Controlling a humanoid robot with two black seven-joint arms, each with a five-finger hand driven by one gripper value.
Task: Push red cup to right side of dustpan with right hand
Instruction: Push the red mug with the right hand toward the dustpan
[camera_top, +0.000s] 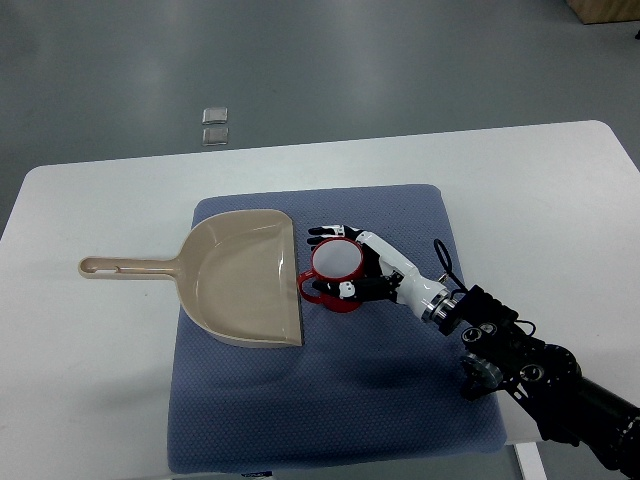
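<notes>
I see the red cup (336, 273) just right of the dustpan (245, 280), its open edge blocking any way left. My right hand (350, 262) wraps the cup. Beyond them the blue mat (300, 400) and white table (560, 200) lie bare, and the mat's near half too.

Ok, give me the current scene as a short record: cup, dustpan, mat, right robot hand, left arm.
cup: red cup, upright, white inside, on the blue mat, just right of the dustpan's open edge
dustpan: beige dustpan, handle pointing left onto the white table
mat: blue mat, under cup and dustpan body
right robot hand: right robot hand wrapped around the cup, fingers on its far and near sides
left arm: not in view
</notes>
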